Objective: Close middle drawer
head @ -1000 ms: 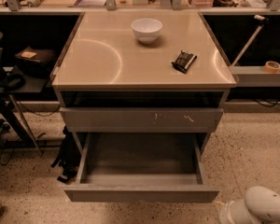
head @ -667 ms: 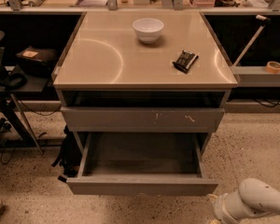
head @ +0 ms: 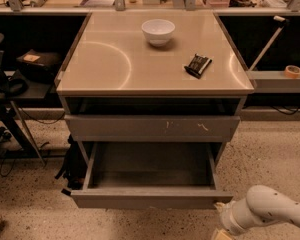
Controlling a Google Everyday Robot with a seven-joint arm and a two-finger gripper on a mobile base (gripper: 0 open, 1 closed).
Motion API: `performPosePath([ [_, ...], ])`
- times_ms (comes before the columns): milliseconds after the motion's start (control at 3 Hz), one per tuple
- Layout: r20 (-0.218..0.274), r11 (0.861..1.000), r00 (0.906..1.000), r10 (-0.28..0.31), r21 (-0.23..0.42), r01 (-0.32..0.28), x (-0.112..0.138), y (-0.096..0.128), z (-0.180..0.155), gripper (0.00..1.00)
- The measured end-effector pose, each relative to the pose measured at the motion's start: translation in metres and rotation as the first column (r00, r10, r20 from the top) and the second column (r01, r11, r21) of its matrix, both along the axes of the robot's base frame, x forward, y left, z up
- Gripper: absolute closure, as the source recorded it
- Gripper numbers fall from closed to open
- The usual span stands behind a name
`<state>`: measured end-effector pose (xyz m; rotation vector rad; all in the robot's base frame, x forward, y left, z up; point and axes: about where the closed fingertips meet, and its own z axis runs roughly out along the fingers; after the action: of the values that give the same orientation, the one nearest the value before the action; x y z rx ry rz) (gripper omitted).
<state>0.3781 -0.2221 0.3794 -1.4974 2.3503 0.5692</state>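
Observation:
The middle drawer (head: 150, 198) is pulled far out of the grey cabinet. Its plain flat front faces me and its grey box interior (head: 150, 166) holds nothing. Above it, the top front with pale scratch marks (head: 150, 127) stands slightly out. The lowest front is hidden under the open drawer. My white arm (head: 270, 213) comes in from the bottom right. My gripper (head: 221, 232) is at the frame's bottom edge, just below the drawer's right front corner, and is mostly cut off.
On the cabinet top (head: 115, 69) stand a white bowl (head: 158, 31) and a small black object (head: 197, 65). A black bag (head: 72, 169) leans on the floor left of the drawer. A stand with cables (head: 10, 119) is at far left. A tape roll (head: 292, 71) lies on the right shelf.
My arm has come further into view from the bottom right, moving left and up toward the drawer's right front corner. The drawer is slightly less far open than before.

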Motion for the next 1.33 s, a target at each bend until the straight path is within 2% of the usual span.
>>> performPosePath([
  [333,0.019,0.999,0.9992,0.036,-0.001,-0.036,0.013,0.011,0.007,0.0],
  [667,0.064,0.997,0.9952,0.074,-0.012,-0.073,0.047,0.025,0.024,0.0],
  [1000,0.064,0.997,0.9952,0.074,-0.012,-0.073,0.047,0.025,0.024,0.0],
  [1333,0.068,0.998,0.996,0.058,-0.013,-0.057,0.061,0.014,0.011,0.0],
])
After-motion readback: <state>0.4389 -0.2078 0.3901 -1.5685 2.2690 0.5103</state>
